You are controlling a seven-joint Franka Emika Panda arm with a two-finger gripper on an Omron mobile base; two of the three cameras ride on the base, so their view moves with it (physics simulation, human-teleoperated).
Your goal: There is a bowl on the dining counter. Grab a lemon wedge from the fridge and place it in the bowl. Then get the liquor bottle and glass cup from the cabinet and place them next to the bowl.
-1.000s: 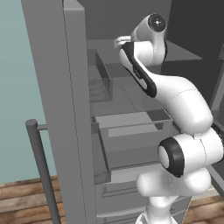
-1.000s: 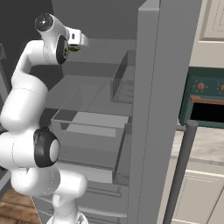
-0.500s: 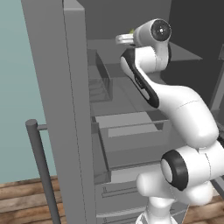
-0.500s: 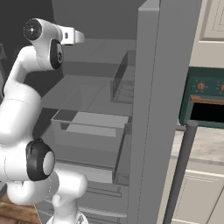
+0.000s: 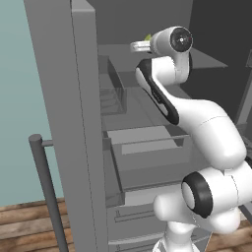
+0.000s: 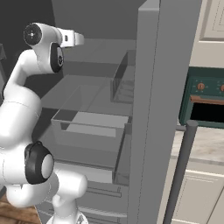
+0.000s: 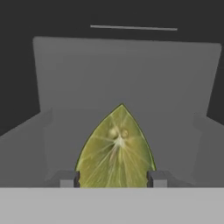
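the lemon wedge sits between the two fingertips of the gripper, clamped at its flanks, cut face toward the camera, up at the fridge's upper shelf, near the far wall. in the left base view a sliver of yellow-green shows at the hand. to do this well, keep the squeeze gentle and steady, draw straight out toward the near side, clear of the open door and drawer bin.

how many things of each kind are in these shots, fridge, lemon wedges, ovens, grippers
fridge: 1
lemon wedge: 1
oven: 1
gripper: 1
total: 4
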